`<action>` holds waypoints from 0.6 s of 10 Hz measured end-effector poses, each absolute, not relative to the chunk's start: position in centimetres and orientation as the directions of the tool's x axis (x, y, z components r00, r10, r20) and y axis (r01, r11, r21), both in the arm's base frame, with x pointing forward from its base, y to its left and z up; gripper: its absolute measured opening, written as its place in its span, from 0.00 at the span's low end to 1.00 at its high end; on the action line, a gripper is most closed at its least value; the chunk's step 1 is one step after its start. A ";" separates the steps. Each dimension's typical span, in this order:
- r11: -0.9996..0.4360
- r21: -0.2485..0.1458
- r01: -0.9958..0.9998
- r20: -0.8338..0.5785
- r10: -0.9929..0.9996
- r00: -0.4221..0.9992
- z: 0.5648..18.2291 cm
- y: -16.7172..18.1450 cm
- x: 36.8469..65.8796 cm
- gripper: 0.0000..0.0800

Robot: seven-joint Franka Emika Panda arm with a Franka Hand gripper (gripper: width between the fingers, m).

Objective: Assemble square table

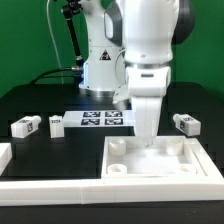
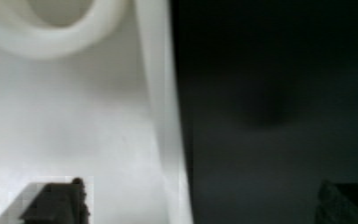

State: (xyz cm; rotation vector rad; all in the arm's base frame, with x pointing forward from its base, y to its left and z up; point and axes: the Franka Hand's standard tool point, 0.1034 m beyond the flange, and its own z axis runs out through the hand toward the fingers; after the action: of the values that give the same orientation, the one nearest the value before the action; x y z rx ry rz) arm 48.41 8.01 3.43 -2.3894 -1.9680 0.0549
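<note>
Sat at desk's near edge: large white plastic square tray-like tabletop (image 1: 160, 182). Hovered at its far rim: two-finger gripper (image 2: 201, 203), fingers spread apart, empty. Needed rim centred before closing

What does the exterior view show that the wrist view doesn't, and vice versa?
Exterior only: the arm, three legs (two at the exterior view's left, one at its right), the marker board. Wrist only: the fingertips set apart, one over the table top, one over the black table. Both: the table top's rim, a corner socket, the gripper.
</note>
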 end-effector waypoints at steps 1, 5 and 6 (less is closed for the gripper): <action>-0.272 -0.065 0.960 -0.015 0.962 0.272 4.5 9.2 48.2 0.81; -0.555 -0.037 0.831 -0.017 0.832 0.555 6.2 14.2 48.0 0.81; -0.583 -0.034 0.812 -0.013 0.813 0.583 6.0 13.8 48.1 0.81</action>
State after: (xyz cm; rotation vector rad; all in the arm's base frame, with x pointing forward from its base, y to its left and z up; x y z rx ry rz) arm 48.11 13.79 6.05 -2.7730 -1.4235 0.0414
